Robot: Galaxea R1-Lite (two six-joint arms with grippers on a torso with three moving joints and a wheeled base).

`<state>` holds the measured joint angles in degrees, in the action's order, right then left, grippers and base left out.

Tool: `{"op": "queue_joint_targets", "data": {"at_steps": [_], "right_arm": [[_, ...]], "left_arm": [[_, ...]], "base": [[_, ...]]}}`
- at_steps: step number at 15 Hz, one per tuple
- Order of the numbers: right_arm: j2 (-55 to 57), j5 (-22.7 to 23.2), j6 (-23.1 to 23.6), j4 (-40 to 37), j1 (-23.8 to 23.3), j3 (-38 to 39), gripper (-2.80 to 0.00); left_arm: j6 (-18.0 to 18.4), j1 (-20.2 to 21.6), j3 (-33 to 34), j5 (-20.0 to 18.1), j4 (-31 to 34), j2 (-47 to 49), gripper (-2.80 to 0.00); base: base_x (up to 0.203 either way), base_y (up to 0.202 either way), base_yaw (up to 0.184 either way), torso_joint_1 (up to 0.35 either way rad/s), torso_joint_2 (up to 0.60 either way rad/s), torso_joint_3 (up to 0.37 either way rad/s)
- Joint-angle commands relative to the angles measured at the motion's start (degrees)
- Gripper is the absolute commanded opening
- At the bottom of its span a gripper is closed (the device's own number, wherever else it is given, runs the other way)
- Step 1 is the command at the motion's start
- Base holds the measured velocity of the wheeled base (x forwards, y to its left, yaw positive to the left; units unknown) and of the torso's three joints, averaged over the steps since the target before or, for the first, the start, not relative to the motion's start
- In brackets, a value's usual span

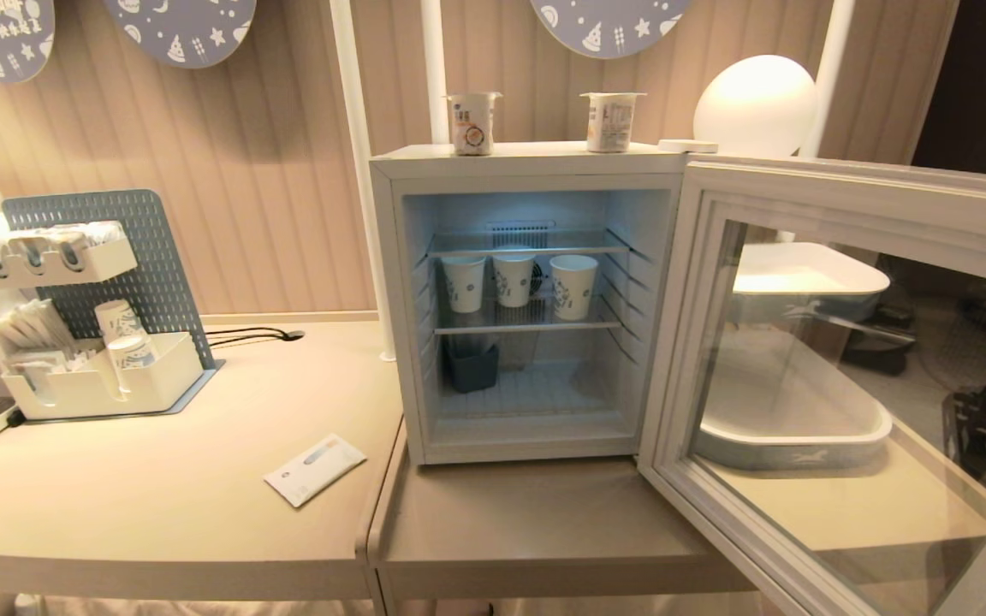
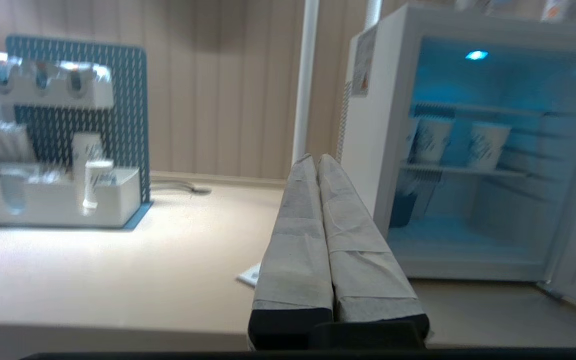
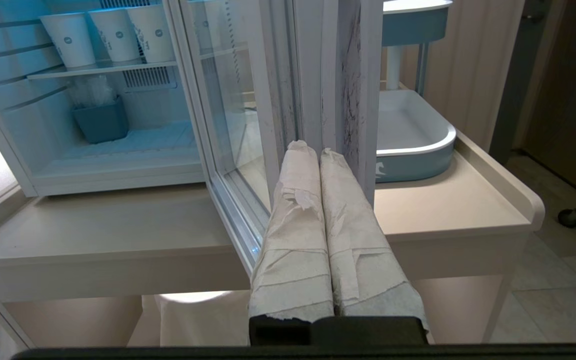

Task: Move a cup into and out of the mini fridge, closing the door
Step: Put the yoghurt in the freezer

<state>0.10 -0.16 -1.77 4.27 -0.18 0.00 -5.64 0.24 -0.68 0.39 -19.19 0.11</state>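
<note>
1. Here, in the head view, the mini fridge (image 1: 527, 308) stands in the middle of the picture with its light on. The door (image 1: 844, 376) is swung wide open and fills the right side. Three white cups stand in a row on the lower glass shelf: the left cup (image 1: 464, 282), the middle cup (image 1: 514, 278) and the right cup (image 1: 573, 287). A dark bin (image 1: 471, 366) sits on the fridge floor at the lower left. Two yogurt pots (image 1: 472, 123) stand on top of the fridge. A white packet (image 1: 315, 468) lies flat on the table (image 1: 159, 513) at the lower left. A blue pegboard rack (image 1: 91, 316) with small cups stands at the far left. No arm shows here.

2. In the left wrist view, the left gripper (image 2: 315, 159) is at the bottom middle. Its two wrapped fingers press together and hold nothing. It is over the table, to the left of the open fridge and apart from it. The rack is at the left.

3. In the right wrist view, the right gripper (image 3: 313, 150) is at the bottom middle. Its fingers are pressed together and hold nothing. Its tips point at the door's edge, in the middle of the picture. The three cups are at the upper left. A blue and white tray (image 3: 418, 145) sits to the right of the door.
</note>
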Motion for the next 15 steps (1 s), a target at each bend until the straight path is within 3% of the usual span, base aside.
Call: {"op": "queue_joint_targets", "data": {"at_steps": [1,7,15], "right_arm": [[0.1,0.0,0.0,0.0,0.0,2.2,-2.80],[0.1,0.0,0.0,0.0,0.0,2.2,-2.80],[0.1,0.0,0.0,0.0,0.0,2.2,-2.80]], "left_arm": [[0.1,0.0,3.0,0.5,1.3,0.0,-2.80],[1.2,0.0,3.0,0.4,1.3,0.0,-2.80],[1.3,0.0,3.0,0.2,1.3,0.0,-2.80]], "base": [[0.000,0.000,0.000,0.000,0.00,0.000],[0.000,0.000,0.000,0.000,0.00,0.000],[-0.182,0.000,0.000,0.004,0.01,0.002]]}}
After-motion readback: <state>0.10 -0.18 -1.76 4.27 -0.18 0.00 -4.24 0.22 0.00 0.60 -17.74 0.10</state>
